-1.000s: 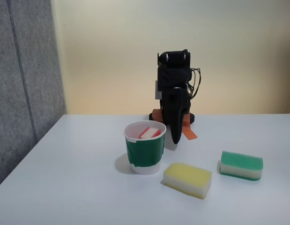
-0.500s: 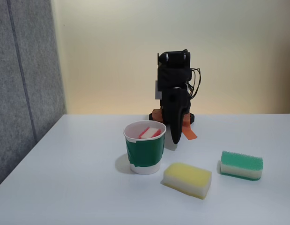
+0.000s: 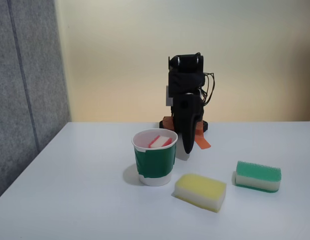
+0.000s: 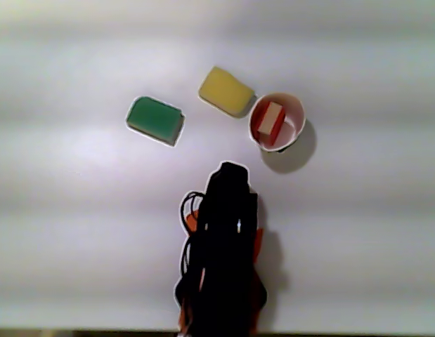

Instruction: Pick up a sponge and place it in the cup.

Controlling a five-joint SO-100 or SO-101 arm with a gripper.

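While the sponge [image 3: 159, 141] stays in the cup [image 3: 155, 162], nothing has moved.

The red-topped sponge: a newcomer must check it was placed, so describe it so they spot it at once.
On the white table, find the folded black arm; just in front stands a green-banded white cup. The sponge sits inside, red top over cream foam, unlike the yellow sponge and green-topped sponge lying outside.

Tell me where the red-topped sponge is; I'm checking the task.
The red-topped, cream-bodied sponge stands inside the green-banded white paper cup, left of the yellow sponge in the fixed view.
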